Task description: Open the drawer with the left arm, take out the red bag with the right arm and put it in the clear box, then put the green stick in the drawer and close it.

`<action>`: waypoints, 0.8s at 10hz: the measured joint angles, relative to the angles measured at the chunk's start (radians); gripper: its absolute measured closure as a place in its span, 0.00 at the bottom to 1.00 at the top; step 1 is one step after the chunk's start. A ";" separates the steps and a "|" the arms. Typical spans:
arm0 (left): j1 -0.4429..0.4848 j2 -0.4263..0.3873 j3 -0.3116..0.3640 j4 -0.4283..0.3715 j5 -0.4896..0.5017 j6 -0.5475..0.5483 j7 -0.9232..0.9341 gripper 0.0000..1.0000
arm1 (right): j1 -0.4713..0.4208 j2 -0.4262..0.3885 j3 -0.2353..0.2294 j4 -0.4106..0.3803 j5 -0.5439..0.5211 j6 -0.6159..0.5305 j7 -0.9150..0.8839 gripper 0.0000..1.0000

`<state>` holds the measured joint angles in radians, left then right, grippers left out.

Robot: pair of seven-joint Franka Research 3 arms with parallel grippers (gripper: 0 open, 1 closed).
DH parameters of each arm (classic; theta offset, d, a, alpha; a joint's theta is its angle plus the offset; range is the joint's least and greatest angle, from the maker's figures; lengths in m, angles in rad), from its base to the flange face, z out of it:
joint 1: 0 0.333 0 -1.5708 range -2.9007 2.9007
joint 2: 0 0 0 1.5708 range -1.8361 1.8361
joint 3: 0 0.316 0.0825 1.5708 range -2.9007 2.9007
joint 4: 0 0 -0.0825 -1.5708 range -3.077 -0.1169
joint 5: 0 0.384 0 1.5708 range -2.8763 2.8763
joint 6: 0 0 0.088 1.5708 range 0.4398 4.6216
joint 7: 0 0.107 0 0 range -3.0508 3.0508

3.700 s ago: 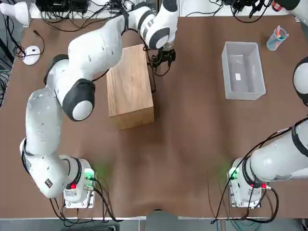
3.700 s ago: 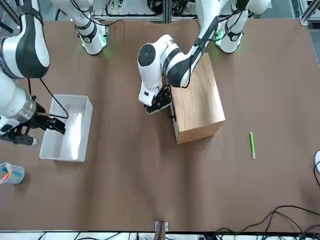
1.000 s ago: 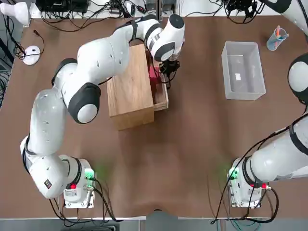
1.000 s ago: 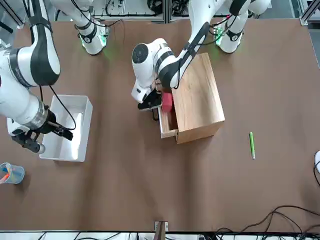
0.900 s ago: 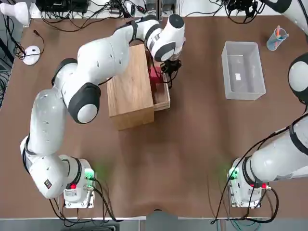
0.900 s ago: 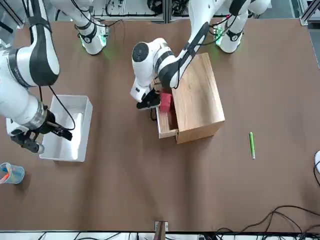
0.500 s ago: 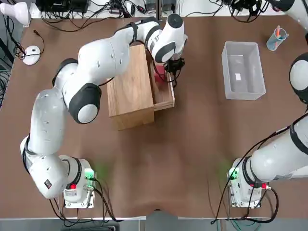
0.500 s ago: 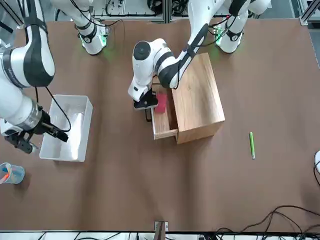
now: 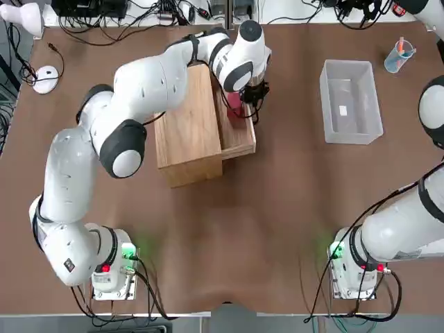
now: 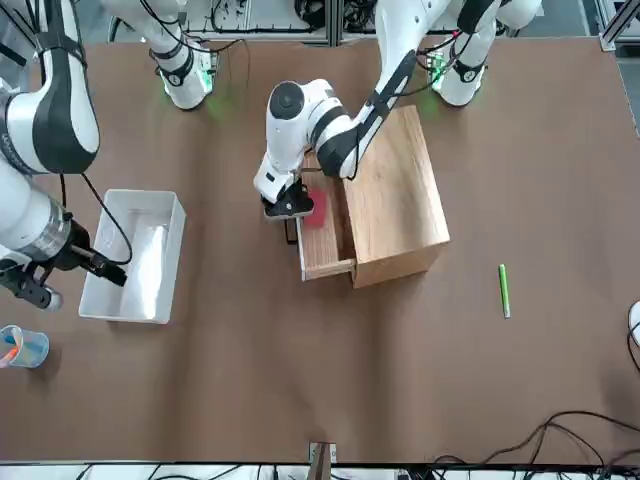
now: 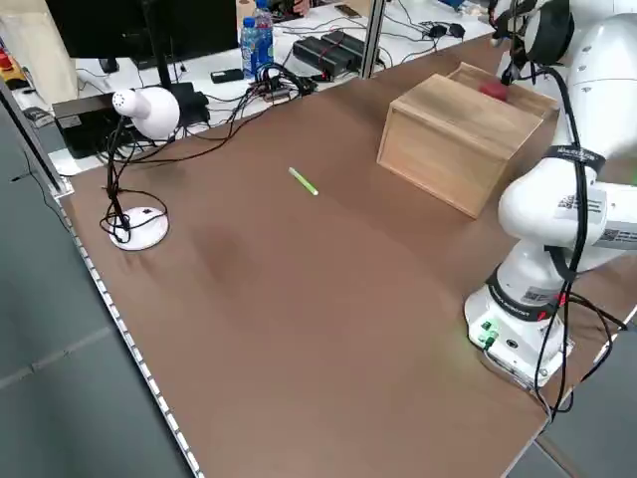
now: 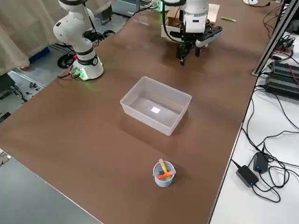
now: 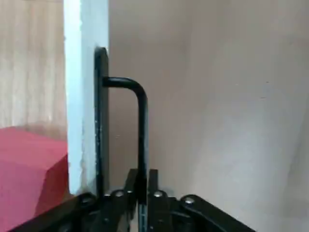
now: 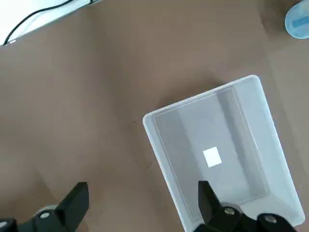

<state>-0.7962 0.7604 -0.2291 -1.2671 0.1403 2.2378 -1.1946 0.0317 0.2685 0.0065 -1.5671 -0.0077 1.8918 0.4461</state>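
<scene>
While the drawer (image 9: 238, 133) stands pulled out from the right-hand face of the wooden cabinet (image 9: 186, 125), its black bar handle (image 13: 141, 140) sits pinched between the fingers of the left gripper (image 10: 283, 207), as the left wrist view shows. The red bag (image 10: 316, 210) lies inside the drawer at the end nearest the gripper, just behind the drawer front. The left arm (image 9: 139, 83) reaches over the cabinet top to the handle.

The green stick (image 10: 504, 290) lies flat on the brown table (image 9: 277, 208), well apart from the cabinet on the side away from the drawer.

The clear box (image 9: 349, 102) sits on the robot's right half of the table, open side up, with a small white label (image 14: 212, 157) on its floor. The right gripper (image 10: 30, 290) hangs beside the box's outer edge, above the table, fingers (image 14: 75, 200) spread wide with nothing between them.

A blue cup (image 12: 164, 173) with pens stands beyond the box near the table corner. A white lamp (image 11: 139, 115) stands at the far left corner
</scene>
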 joint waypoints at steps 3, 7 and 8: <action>-0.007 0.002 -0.018 0.012 -0.011 0.043 -0.009 0.34 | -0.002 0.000 0.003 0.027 0.000 0.000 -0.003 0.00; -0.002 -0.033 -0.015 0.031 -0.013 -0.038 -0.023 0.00 | 0.016 0.000 0.013 0.032 0.039 0.017 0.063 0.00; 0.005 -0.061 -0.008 0.029 -0.011 -0.125 -0.023 0.00 | 0.033 0.000 0.016 0.032 0.063 0.017 0.154 0.00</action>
<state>-0.7910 0.6994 -0.2372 -1.2377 0.1297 2.1130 -1.2174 0.0652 0.2686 0.0227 -1.5353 0.0551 1.9086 0.6001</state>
